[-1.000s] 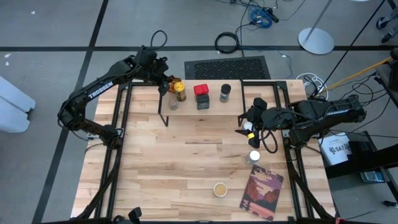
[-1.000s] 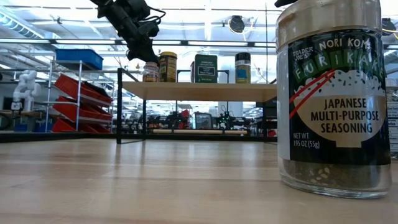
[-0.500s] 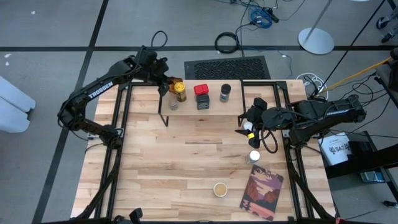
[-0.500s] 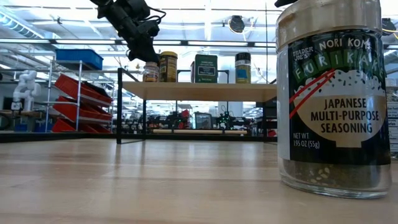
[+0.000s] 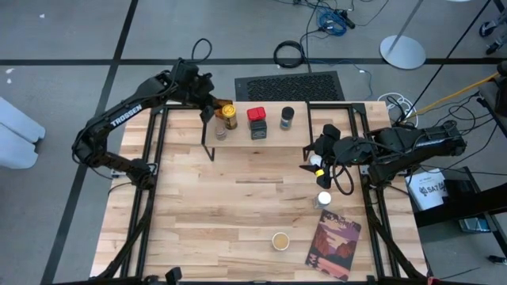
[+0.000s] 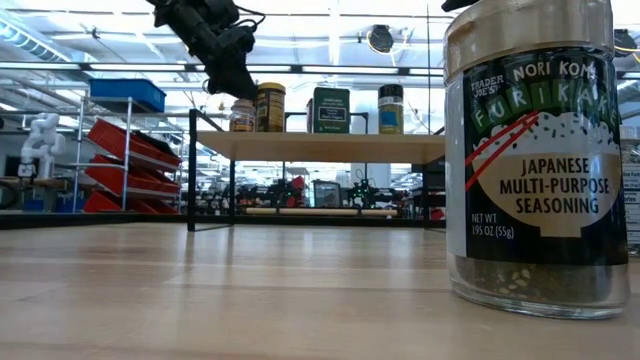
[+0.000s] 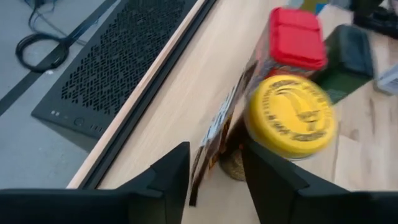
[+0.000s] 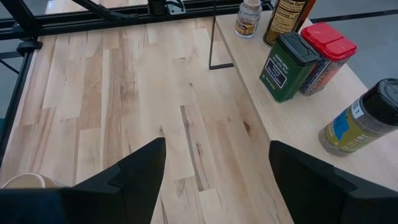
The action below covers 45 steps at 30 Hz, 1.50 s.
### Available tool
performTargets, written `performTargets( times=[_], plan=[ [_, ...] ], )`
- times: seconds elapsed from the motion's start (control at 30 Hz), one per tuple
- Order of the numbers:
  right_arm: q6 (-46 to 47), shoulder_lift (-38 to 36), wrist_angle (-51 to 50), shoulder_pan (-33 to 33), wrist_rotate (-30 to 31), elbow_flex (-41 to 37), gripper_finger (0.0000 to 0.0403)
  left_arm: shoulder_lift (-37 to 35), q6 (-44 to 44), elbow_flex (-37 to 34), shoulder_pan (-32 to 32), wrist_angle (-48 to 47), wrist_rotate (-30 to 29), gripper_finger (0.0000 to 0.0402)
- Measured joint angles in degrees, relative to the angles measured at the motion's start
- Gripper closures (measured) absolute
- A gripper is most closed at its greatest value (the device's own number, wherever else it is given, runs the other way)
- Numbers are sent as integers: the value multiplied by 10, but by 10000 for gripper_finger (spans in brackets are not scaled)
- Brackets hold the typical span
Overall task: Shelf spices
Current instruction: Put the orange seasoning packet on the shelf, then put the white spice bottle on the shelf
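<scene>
Shelf point(image 5: 269, 136) left crowded; right end free.

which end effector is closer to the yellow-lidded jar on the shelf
Left. The left end effector hangs right beside the yellow-lidded jar on the shelf; the right end effector is across the table.

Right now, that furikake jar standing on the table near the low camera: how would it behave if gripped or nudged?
The furikake jar looks rigid and smooth-walled with a glossy label, so fingers may slip. It stands upright, taller than wide, and a high push could tip it. Once down, its round body would likely roll.
</scene>
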Motion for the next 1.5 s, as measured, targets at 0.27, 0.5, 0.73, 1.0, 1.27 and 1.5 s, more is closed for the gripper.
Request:
performTargets(
  times=[0.27, 0.5, 0.73, 1.0, 1.27, 1.5],
  plan=[
    [-5, 0, 0, 0, 0, 0, 129, -23, 1, 0, 0, 1, 5, 213],
    [-5, 0, -1, 0, 0, 0, 129, -29, 2, 0, 0, 7, -11, 207],
    [-5, 0, -1, 0, 0, 0, 129, -29, 11, 0, 0, 27, -28, 207],
    [-5, 0, -1, 0, 0, 0, 129, -29, 11, 0, 0, 37, -22, 207],
    [-7, 0, -1, 0, 0, 0, 129, -41, 14, 0, 0, 51, -10, 207],
    [-7, 0, -1, 0, 0, 0, 129, -57, 12, 1, 0, 62, -9, 207]
  ],
)
